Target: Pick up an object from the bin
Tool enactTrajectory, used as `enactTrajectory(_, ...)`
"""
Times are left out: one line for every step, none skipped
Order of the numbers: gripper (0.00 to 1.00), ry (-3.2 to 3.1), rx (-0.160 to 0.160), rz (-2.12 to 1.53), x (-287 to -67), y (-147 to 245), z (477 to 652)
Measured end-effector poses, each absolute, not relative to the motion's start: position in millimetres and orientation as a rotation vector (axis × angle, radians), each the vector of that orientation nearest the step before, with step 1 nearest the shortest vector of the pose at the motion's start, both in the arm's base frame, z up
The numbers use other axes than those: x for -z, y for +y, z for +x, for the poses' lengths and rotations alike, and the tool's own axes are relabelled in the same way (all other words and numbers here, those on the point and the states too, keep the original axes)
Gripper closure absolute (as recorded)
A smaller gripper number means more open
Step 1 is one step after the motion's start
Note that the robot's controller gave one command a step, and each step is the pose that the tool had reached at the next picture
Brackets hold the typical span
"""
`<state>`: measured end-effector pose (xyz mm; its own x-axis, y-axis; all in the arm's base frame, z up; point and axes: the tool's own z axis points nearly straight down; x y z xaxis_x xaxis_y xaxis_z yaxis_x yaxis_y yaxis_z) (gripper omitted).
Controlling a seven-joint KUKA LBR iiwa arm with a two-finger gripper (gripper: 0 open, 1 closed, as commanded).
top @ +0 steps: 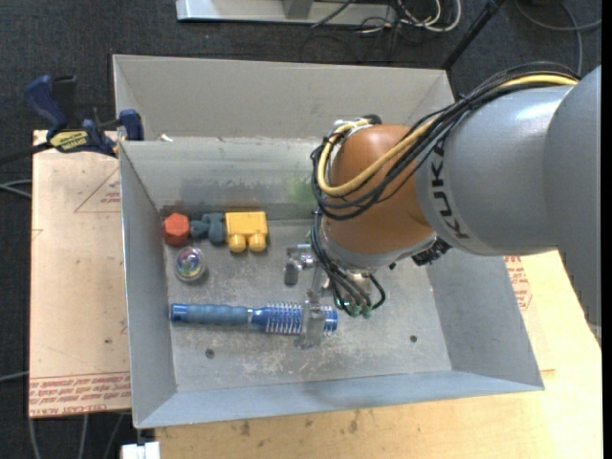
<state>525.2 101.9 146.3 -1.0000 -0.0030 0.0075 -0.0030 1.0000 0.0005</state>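
Observation:
A blue brush (251,317) with a long handle and a bristled head lies across the front of the bin floor. My gripper (304,299) hangs under the orange wrist cover, right over the bristled head end of that brush; one finger tip reaches down to the brush head at its right end. Nothing shows between the fingers. A small clear ball (190,266) with coloured specks lies to the left, above the brush handle.
Along the back of the bin floor lie a red block (176,229), a dark teal piece (207,229) and a yellow block (246,230) in a row. The arm and its orange cover hide the right middle of the bin.

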Motion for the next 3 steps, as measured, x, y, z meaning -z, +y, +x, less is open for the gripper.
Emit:
enactTrajectory(0.00, -3.136, 0.000, 0.041, -65, 106, 537.3)
enactTrajectory(1.00, -3.140, 0.002, 0.040, -69, 106, 538.4)
enactTrajectory(1.00, -3.149, 0.003, 0.066, -244, 118, 523.1)
